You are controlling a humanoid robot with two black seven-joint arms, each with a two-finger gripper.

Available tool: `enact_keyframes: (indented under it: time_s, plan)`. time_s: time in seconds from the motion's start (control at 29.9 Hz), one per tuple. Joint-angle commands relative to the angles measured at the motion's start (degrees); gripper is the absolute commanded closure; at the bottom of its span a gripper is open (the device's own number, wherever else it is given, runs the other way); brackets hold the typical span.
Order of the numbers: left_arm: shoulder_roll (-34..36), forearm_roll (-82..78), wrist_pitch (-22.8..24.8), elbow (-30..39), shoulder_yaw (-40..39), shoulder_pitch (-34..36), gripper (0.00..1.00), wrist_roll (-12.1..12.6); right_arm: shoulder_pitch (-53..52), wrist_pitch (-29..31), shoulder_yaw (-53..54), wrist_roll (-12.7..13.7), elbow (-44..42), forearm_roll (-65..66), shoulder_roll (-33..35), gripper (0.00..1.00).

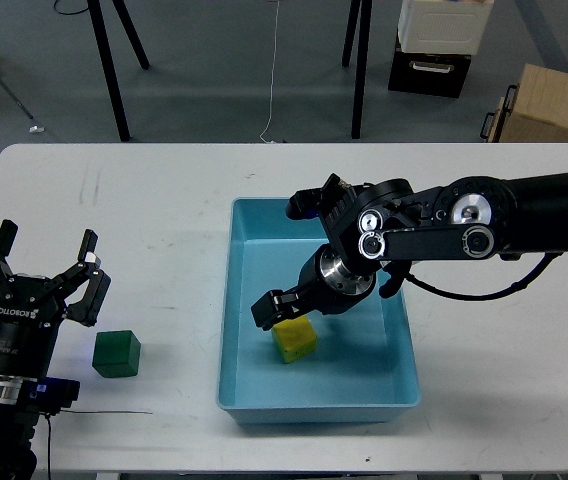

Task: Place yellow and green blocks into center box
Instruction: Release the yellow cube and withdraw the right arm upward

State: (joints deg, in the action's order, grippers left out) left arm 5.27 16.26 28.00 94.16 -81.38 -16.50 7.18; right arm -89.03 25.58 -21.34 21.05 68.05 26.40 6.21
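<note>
Green block (pixel 117 353) looks light, rigid and matte; grip its flat sides with your spread left gripper (pixel 47 283). Right gripper (pixel 286 304) is spread over the yellow block (pixel 295 339).

Robotics lab: white worktable (pixel 164 190), tripod legs (pixel 114 60), floor cable (pixel 272 70), wooden cabinet (pixel 554 105).

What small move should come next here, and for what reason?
Probably lift the right gripper clear: the yellow block already lies inside the blue tray. The green block waits on the table beside the open left gripper.
</note>
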Motion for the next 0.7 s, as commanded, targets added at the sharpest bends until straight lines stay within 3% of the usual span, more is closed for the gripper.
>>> enact_keyframes:
  time_s: [0.0,0.13,0.27,0.4,0.67]
  plan:
    - [0.00,0.00,0.00,-0.03,0.00,0.15,0.00,0.12,-2.03,-0.27,9.35,0.04,-5.45,-5.90,5.55,0.00]
    - [0.09,0.09,0.00,-0.03,0.00,0.42,0.00,0.21,2.00,-0.27,26.57,-0.13,-11.96,-8.74,10.92,0.00]
    - [0.09,0.00,0.00,0.05,0.00,0.77,0.00,0.29,12.19,-0.18,50.11,-0.22,-18.64,-9.44,11.19,0.00]
    - [0.18,0.00,0.00,0.05,0.00,1.21,0.00,0.47,21.86,-0.09,72.18,0.22,-19.80,-13.63,10.84,0.00]
    - [0.88,0.00,0.00,0.14,-0.09,1.47,0.00,0.65,38.11,-0.44,96.80,0.48,-18.83,-35.00,22.34,0.00]
